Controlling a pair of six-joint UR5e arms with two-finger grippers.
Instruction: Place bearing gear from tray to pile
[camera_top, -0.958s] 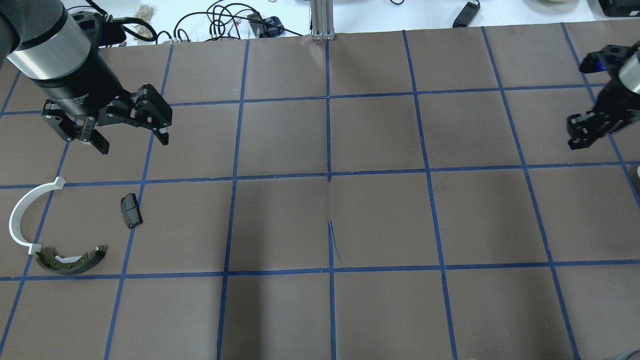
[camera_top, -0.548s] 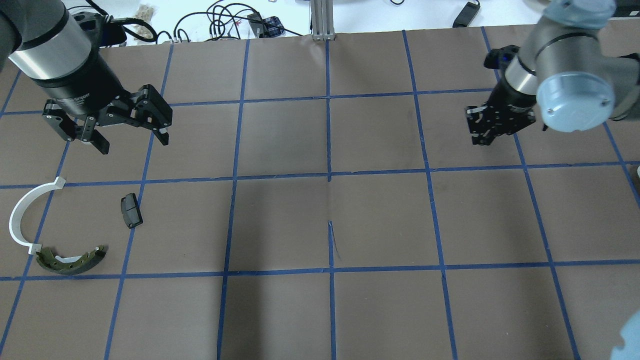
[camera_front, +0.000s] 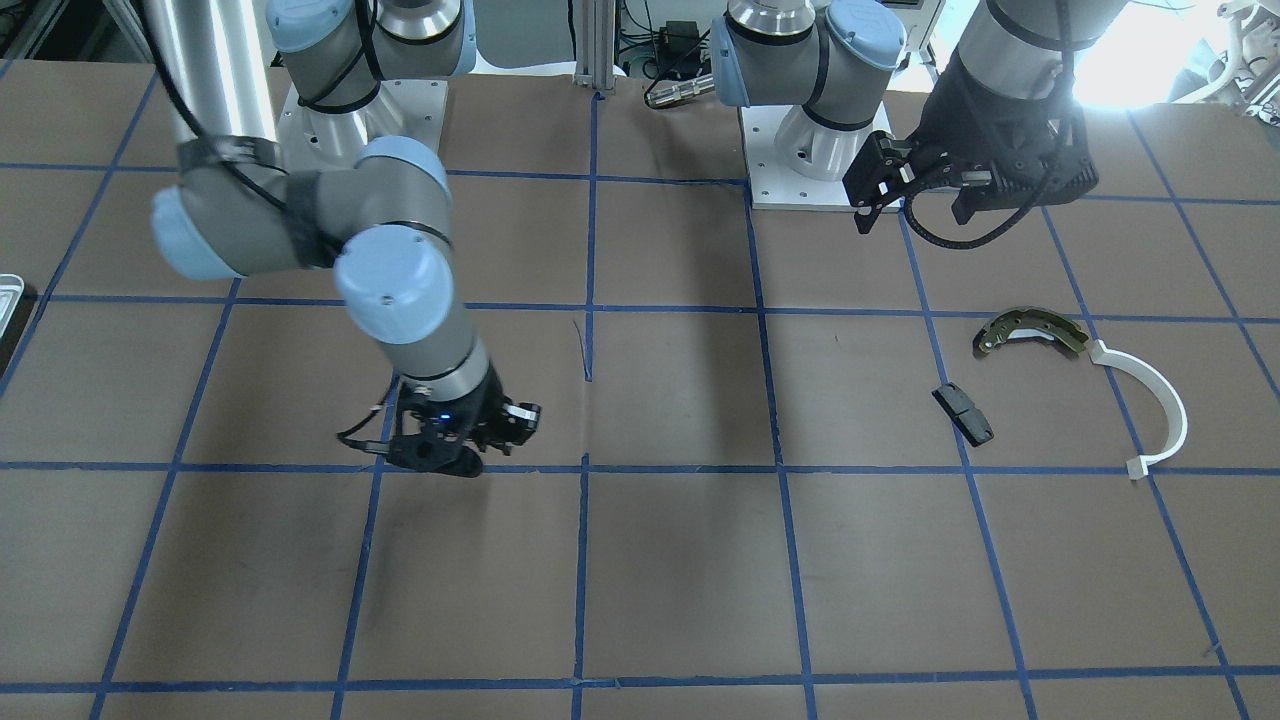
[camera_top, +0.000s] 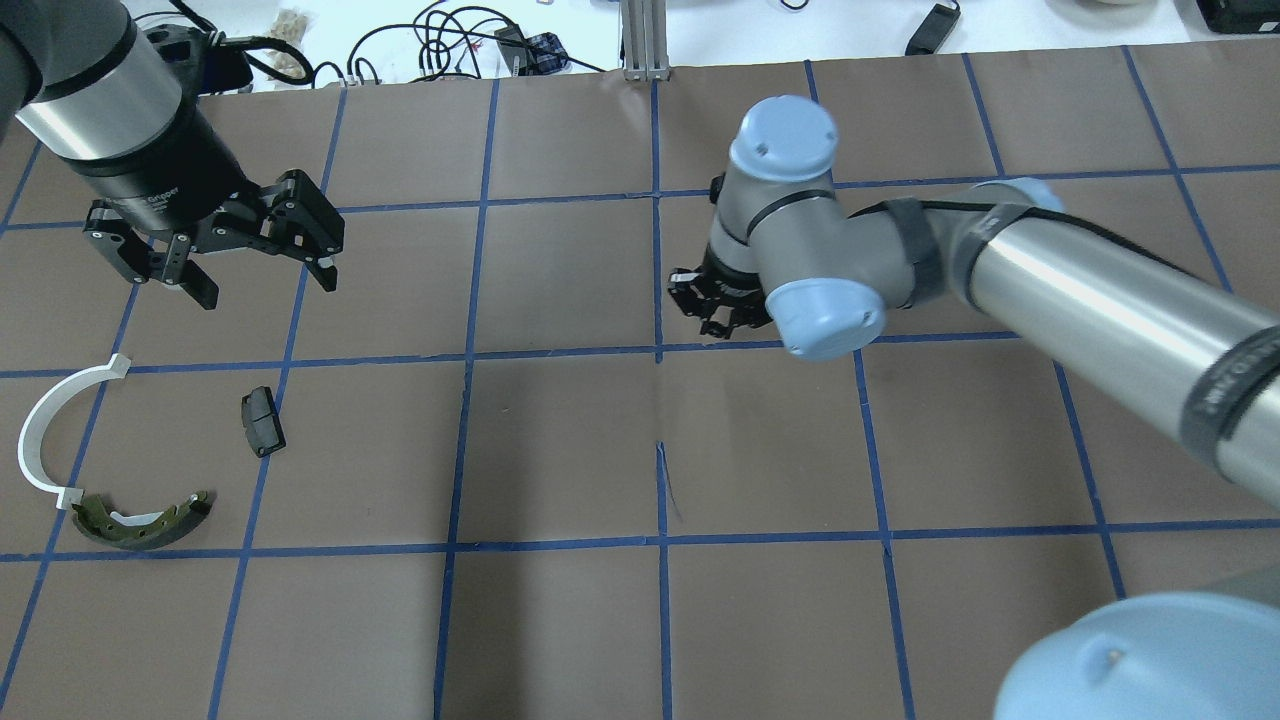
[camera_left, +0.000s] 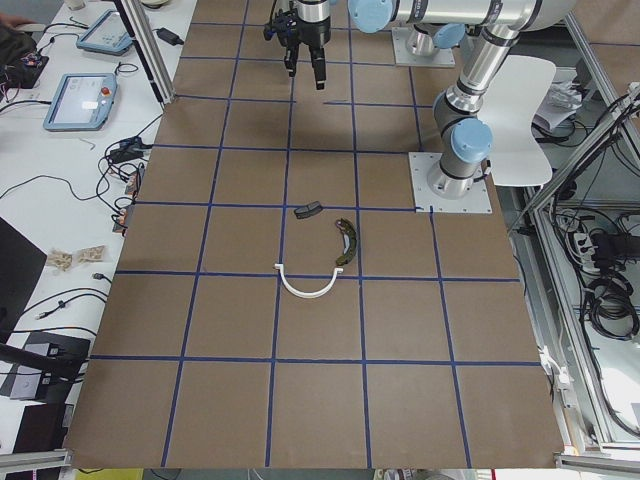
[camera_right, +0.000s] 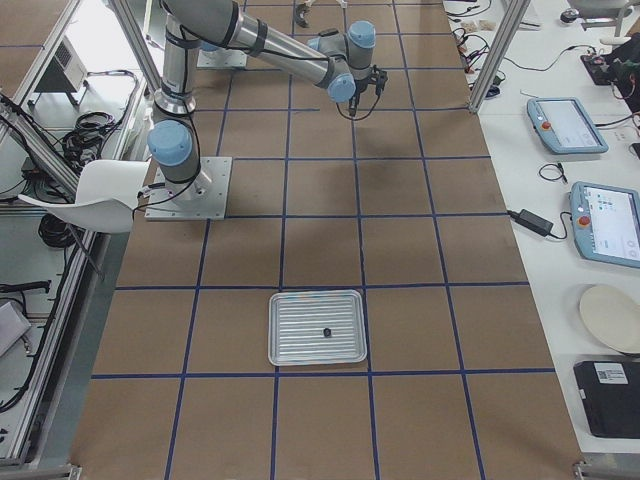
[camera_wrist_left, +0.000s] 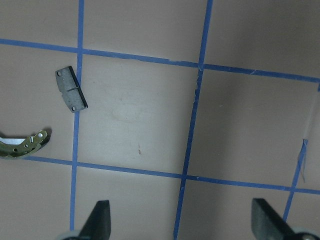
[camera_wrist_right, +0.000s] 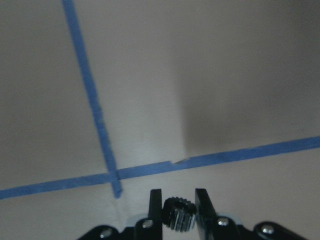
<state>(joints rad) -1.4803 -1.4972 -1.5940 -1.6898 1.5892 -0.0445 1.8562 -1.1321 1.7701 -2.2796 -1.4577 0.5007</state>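
Note:
My right gripper (camera_top: 720, 310) is shut on a small dark toothed bearing gear (camera_wrist_right: 178, 212), held between the fingers above the brown mat near the table's middle. It also shows in the front view (camera_front: 450, 447). The pile lies at my left: an olive brake shoe (camera_top: 140, 525), a white plastic arc (camera_top: 40, 430) and a black block (camera_top: 262, 421). My left gripper (camera_top: 265, 288) is open and empty, hovering beyond the pile. The left wrist view shows the block (camera_wrist_left: 71, 89) and the shoe's end (camera_wrist_left: 22, 145). The silvery tray (camera_right: 300, 350) lies far to my right.
A small dark part (camera_right: 326, 331) lies on the tray. Only a sliver of the tray (camera_front: 8, 292) shows in the front view. Blue tape lines grid the brown mat. An aluminium post (camera_top: 645, 40) and cables stand at the far edge.
My right arm has swept from the right edge leftward to the table's middle, gripper shut. The left arm and the pile have not moved.

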